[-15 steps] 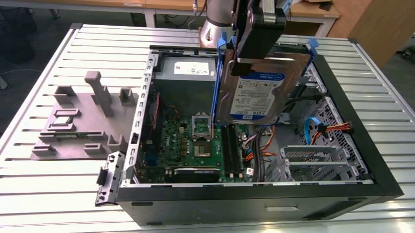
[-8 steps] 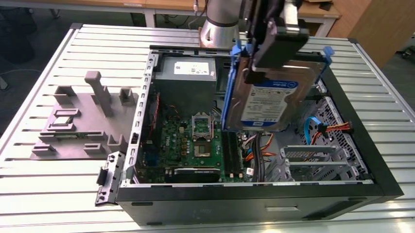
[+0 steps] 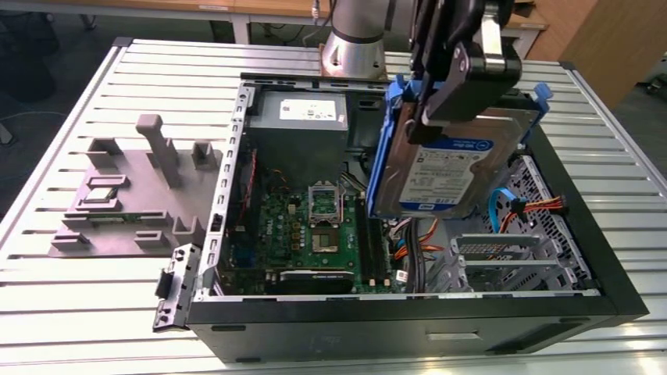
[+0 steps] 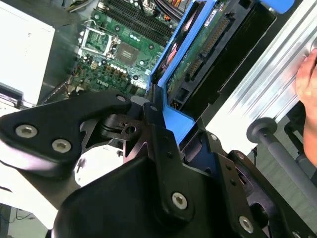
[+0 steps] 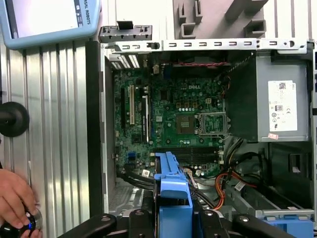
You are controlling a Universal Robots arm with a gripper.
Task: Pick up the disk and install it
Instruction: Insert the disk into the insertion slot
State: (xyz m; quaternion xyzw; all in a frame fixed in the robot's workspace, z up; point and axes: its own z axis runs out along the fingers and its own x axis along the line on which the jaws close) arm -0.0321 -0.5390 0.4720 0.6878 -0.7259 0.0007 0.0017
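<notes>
My gripper [image 3: 429,123] is shut on the disk [image 3: 451,173], a silver-grey drive with a blue-and-white label and blue side rails. The drive hangs on edge, tilted, above the open computer case [image 3: 417,316], over its right half in the exterior view, beside the motherboard [image 3: 312,226]. In the second wrist view the black fingers [image 4: 157,130] clamp a blue rail, and the disk is seen edge-on. The first wrist view looks down a blue rail of the disk [image 5: 172,186] into the case.
Inside the case are the grey power supply [image 3: 297,117], a metal drive cage [image 3: 511,258] and orange and blue cables [image 3: 521,207]. A grey fixture [image 3: 136,195] lies on the slatted table [image 3: 83,312]. A person's hand [image 5: 15,198] rests near the case.
</notes>
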